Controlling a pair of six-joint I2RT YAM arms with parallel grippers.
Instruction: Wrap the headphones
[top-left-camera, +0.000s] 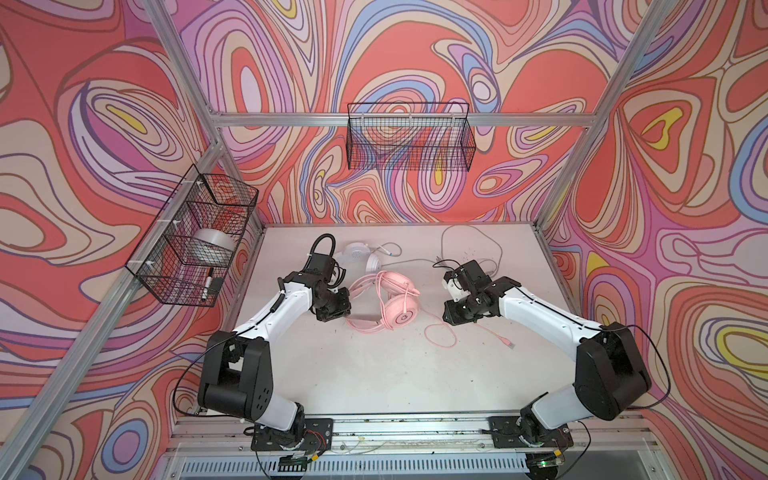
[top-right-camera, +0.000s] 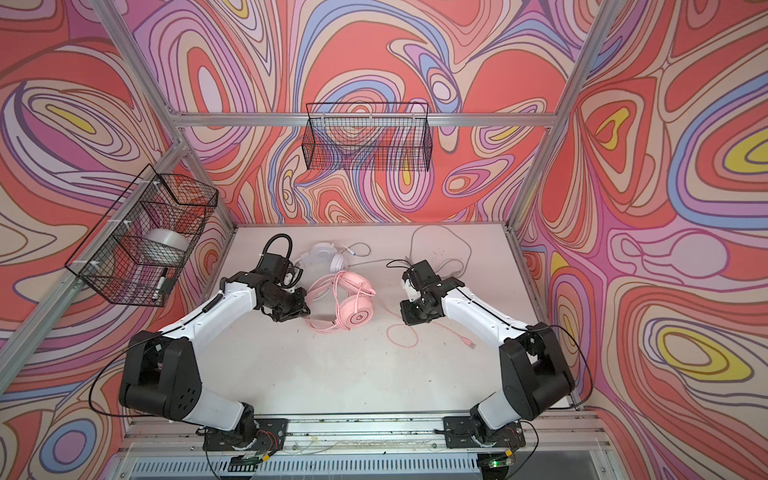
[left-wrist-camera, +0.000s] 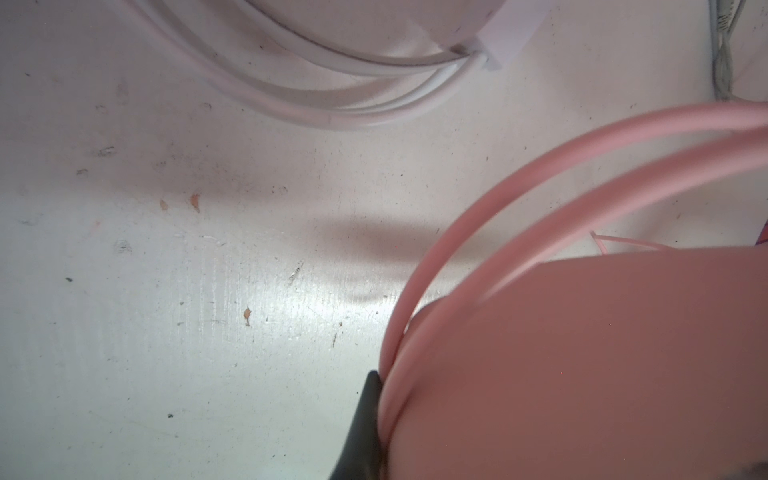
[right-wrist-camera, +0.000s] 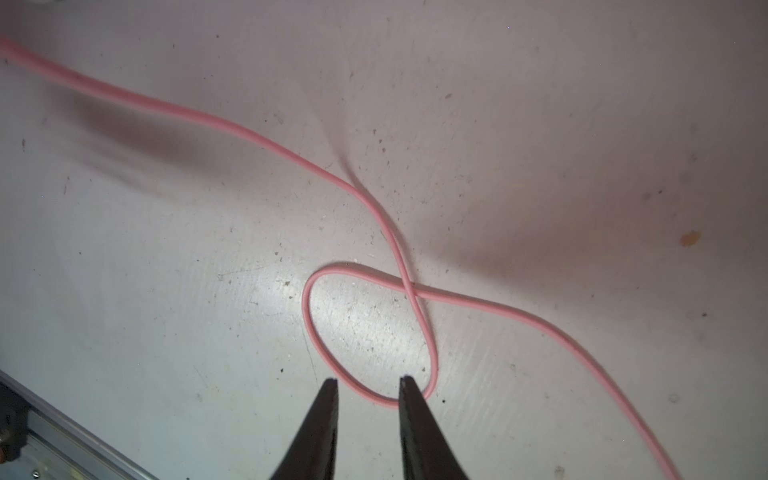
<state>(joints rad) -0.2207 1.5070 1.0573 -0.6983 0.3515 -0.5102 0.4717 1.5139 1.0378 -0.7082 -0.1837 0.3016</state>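
Straddling the pink cord (right-wrist-camera: 249, 133) on the counter (right-wrist-camera: 166, 291), the right end effector (right-wrist-camera: 368, 384) stands slightly spread, empty; the left end effector (left-wrist-camera: 368, 399), pressed together beside the pink headphones (top-left-camera: 401, 313) mid-counter, shows one finger

Pink plastic over-ear headset (top-left-camera: 401, 315) with pink cord (right-wrist-camera: 409, 286); white plastic over-ear headset (top-left-camera: 357, 252); black wire-mesh basket (top-left-camera: 409, 137); walls (top-left-camera: 415, 50) patterned in coral, lilac, blue and yellow swirls; speckled off-white tabletop (top-left-camera: 374, 374).

White headset (top-left-camera: 356, 253) half hidden behind left arm (top-left-camera: 291, 299), pink cord (right-wrist-camera: 249, 133) cut by edge
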